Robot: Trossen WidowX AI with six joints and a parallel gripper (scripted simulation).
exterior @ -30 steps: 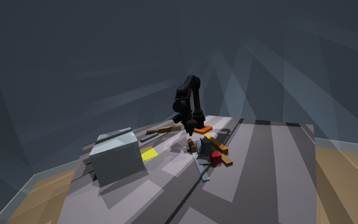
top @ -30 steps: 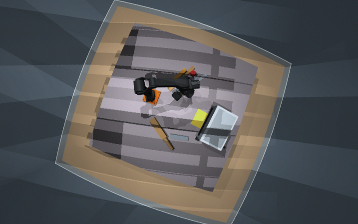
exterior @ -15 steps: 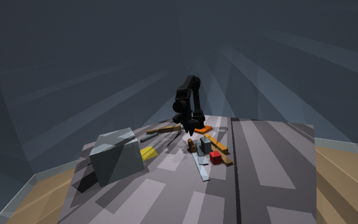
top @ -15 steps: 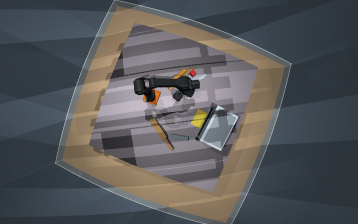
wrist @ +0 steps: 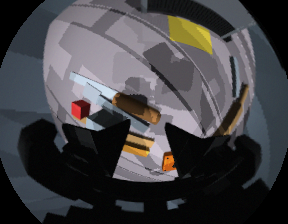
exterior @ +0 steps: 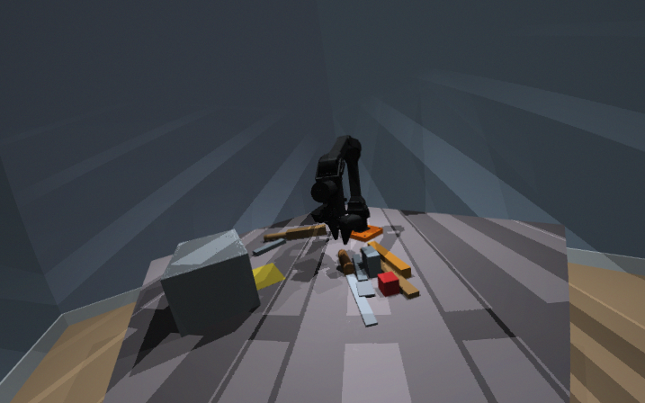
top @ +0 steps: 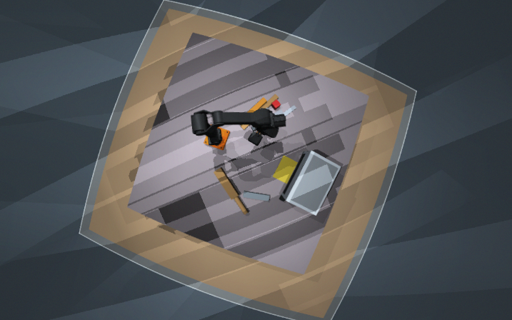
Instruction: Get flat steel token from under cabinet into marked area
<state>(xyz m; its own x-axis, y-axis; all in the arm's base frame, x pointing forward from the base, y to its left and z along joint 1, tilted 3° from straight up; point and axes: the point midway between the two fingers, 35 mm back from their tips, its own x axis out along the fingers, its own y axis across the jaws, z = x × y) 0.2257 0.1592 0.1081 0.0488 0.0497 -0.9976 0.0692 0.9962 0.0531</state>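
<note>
The grey cabinet stands with its slotted side towards the yellow marked area. I cannot make out the steel token; nothing lies on the yellow area. A tool with a round brown handle and a long thin pale blade lies among other items, away from the cabinet. My gripper is open and empty, above the table close to the handle end. In the top view the arm hides its fingertips.
By the tool are a red cube, a grey block, a small grey plate and an orange bar. A wooden paddle-shaped piece and a grey bar lie on the same side of the cabinet as the yellow area.
</note>
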